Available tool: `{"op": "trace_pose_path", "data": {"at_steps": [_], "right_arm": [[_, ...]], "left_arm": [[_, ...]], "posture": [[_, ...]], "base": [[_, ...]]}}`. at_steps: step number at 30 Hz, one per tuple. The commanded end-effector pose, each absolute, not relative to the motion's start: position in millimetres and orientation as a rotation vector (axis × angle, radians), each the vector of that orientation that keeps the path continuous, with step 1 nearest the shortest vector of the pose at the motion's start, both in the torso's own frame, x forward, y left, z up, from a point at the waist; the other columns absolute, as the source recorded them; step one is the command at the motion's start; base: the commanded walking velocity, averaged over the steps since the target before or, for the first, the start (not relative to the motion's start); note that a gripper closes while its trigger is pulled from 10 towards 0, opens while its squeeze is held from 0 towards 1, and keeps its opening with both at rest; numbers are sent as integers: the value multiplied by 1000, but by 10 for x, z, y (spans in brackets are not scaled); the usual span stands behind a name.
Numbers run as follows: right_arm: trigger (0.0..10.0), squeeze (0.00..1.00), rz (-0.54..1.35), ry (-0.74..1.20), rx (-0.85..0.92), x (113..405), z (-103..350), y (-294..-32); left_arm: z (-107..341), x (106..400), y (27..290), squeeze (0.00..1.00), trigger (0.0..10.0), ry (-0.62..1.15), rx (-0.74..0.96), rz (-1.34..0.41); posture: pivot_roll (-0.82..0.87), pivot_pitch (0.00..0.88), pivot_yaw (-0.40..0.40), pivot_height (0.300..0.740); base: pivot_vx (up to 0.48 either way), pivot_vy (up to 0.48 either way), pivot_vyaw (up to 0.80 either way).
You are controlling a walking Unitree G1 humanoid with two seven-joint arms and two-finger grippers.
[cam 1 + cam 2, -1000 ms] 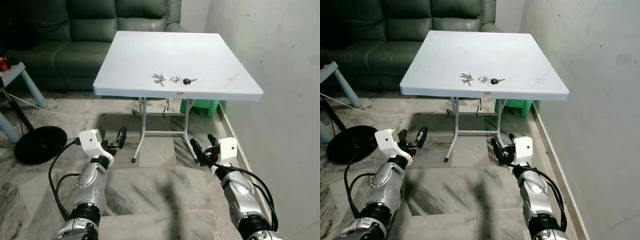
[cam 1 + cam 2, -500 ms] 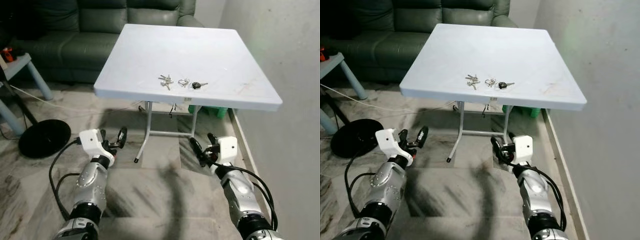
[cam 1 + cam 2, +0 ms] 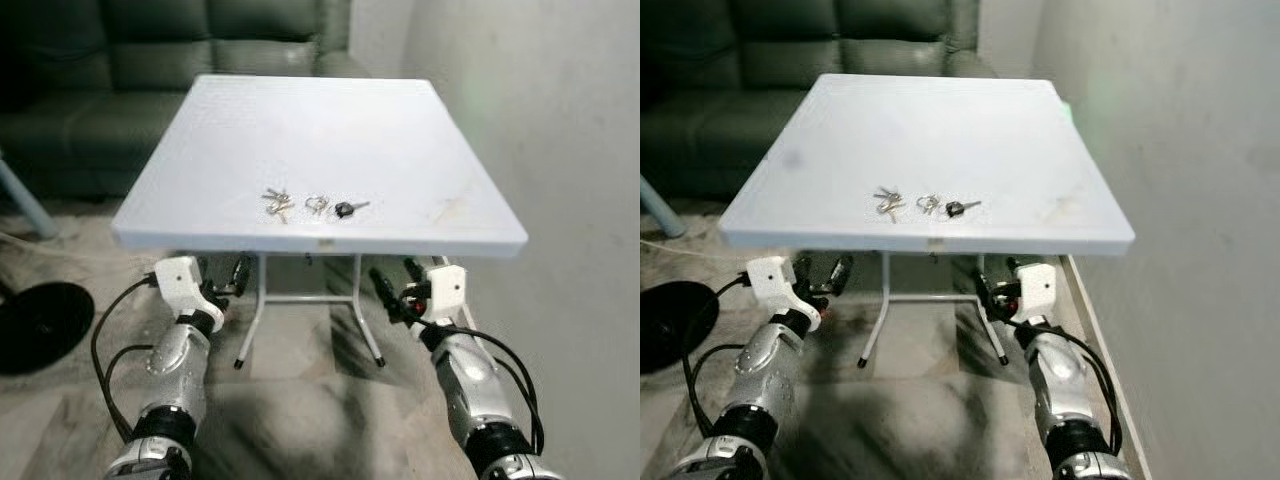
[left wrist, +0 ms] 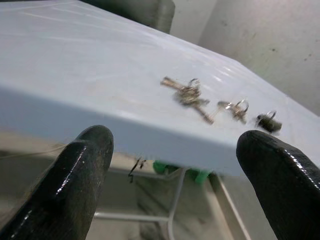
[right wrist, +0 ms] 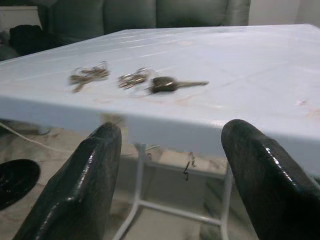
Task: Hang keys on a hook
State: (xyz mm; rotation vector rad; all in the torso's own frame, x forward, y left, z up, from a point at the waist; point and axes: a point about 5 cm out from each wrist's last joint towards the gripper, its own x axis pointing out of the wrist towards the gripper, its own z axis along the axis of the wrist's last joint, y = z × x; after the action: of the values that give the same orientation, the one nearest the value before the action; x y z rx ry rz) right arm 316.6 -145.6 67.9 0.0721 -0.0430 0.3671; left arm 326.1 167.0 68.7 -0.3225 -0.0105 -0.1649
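Blurred keys (image 3: 308, 206) on table (image 3: 400, 130), left claw (image 3: 222, 275) just in front of edge

Lighting, as I read it: white table top (image 3: 310, 150) bright and washed, light from above. Sofa (image 3: 120, 90) dim behind. Soft shadows under the table on the floor (image 3: 300, 420). Both head views mildly motion-blurred. My wrist views: fingers (image 4: 80, 185) soft, keys (image 5: 130, 79) smeared.
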Motion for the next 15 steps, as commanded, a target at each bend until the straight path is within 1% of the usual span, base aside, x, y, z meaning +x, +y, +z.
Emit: {"op": "trace_pose_path", "data": {"at_steps": [1,5,15], "right_arm": [[10000,0,351,-42,63,3165,681,-1543],[10000,0,356,-42,62,3167,682,-1532],[10000,0,367,-34,63,3152,660,-1510]], "left_arm": [[704,3279,1599,0,10000,-7,-321,-185],[713,3289,1595,0,10000,-7,-323,-186],[701,3288,1604,0,10000,3,-335,-178]], "posture": [[32,0,-30,732],[33,0,-29,732],[31,0,-28,732]], "base": [[285,386,0],[275,395,0],[0,469,0]]}}
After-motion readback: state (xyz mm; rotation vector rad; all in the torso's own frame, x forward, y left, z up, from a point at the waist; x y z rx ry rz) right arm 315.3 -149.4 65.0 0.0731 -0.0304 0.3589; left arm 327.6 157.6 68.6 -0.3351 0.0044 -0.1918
